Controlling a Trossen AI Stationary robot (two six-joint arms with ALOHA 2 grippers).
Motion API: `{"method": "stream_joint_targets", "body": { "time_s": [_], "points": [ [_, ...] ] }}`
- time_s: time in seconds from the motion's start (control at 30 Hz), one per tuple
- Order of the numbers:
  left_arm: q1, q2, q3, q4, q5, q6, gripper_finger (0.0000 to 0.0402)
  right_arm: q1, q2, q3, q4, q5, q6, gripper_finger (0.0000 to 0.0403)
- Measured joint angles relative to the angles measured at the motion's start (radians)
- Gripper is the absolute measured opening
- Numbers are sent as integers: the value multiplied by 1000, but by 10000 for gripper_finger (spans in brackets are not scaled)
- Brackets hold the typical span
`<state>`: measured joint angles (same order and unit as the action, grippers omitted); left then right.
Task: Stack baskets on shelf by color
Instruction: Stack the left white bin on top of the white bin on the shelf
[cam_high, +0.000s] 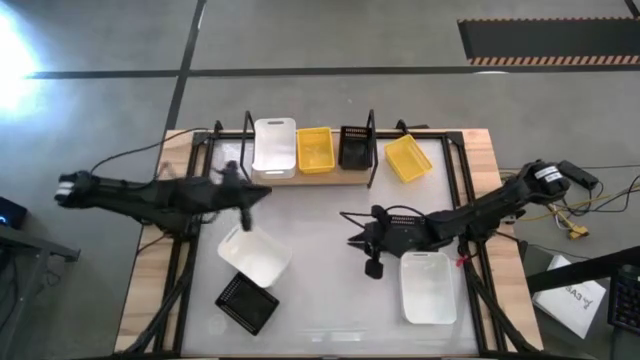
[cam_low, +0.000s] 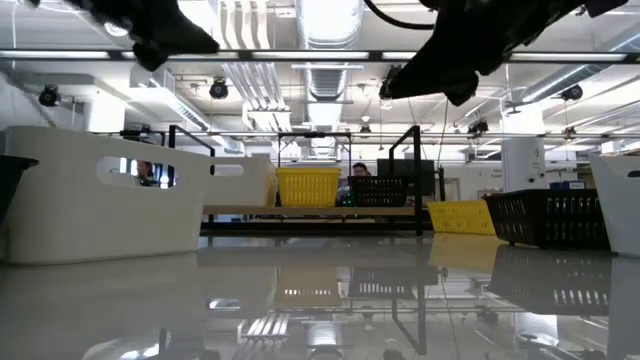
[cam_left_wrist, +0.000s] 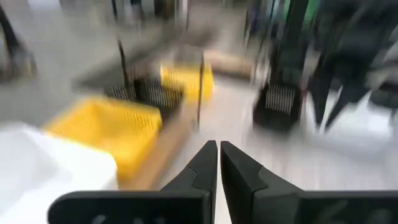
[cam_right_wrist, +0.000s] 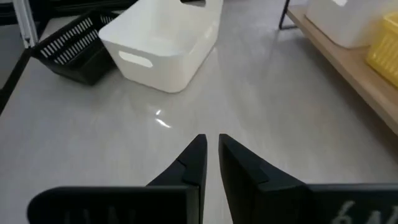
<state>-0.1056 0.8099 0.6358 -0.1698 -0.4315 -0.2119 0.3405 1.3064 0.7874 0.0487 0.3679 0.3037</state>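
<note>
Eight baskets show. Three sit on the shelf (cam_high: 300, 178): a white basket (cam_high: 274, 147), a yellow basket (cam_high: 314, 150), a black basket (cam_high: 354, 148). Five lie loose on the desk (cam_high: 320, 270): two white, one yellow, two black. Both claws, left claw (cam_high: 243, 195) and right claw (cam_high: 366, 243), hang empty, nearly closed. A mis-aimed grasp could push a loose basket away.
</note>
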Motion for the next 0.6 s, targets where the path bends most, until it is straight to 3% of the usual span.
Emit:
{"method": "stream_joint_targets", "body": {
  "time_s": [0.17,0.33,0.47,0.6],
  "points": [
    [-94,298,273,-375,2,-195,4,0,51,-2,76,1,-27,34],
    [-211,517,513,-706,9,-427,5,0,111,10,99,-2,-25,34],
    [-299,654,676,-871,63,-587,29,0,149,11,98,-1,-25,34],
    [-368,751,766,-866,131,-740,87,1,178,11,121,-2,-7,34]
  ]
}}
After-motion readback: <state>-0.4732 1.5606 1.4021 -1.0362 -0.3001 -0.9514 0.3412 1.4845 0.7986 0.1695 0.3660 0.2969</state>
